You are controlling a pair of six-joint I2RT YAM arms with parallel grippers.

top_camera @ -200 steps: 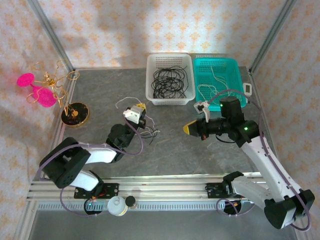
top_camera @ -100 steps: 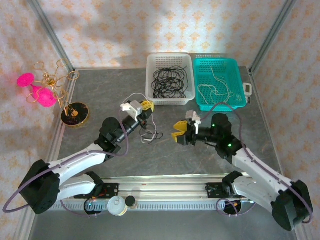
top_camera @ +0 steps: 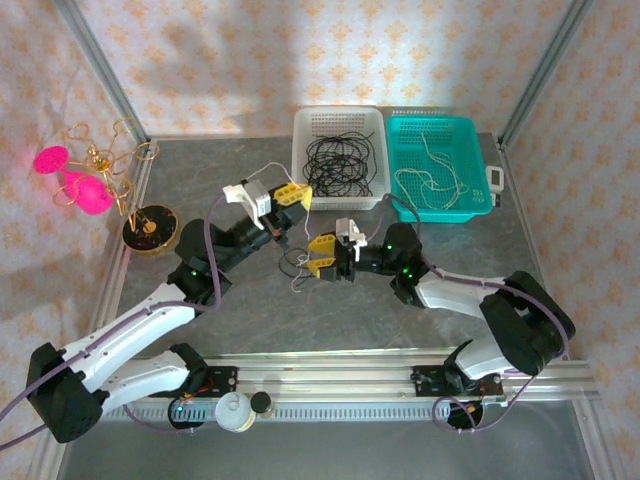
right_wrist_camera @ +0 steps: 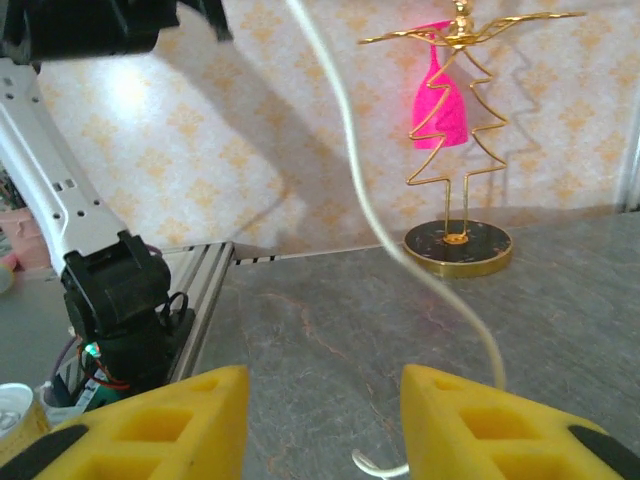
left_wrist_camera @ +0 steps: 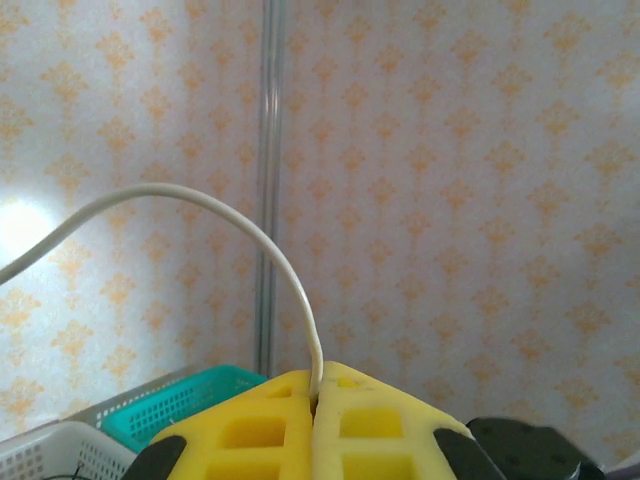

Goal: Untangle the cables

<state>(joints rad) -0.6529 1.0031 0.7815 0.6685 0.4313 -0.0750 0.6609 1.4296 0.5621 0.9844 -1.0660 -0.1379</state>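
Note:
My left gripper [top_camera: 292, 192] is raised above the table and shut on a white cable [left_wrist_camera: 245, 225] that arcs up and left out of its closed yellow fingers [left_wrist_camera: 270, 425]. Below it, a small tangle of black and white cables [top_camera: 297, 264] hangs down to the table. My right gripper [top_camera: 321, 256] is held well above the table beside that tangle, open, with its yellow fingers [right_wrist_camera: 165, 425] wide apart. The white cable [right_wrist_camera: 385, 235] runs down past the right finger, and a curled end lies on the table between the fingers.
A white basket [top_camera: 303, 185] holds coiled black cables and a teal basket [top_camera: 482, 172] holds white ones, both at the back. A gold wire stand [top_camera: 150, 228] with pink ornaments stands at the left. Metal frame posts line the sides.
My left gripper has risen and moved right toward the white basket with the white cable in it. My right gripper has swung left and down to the tangle.

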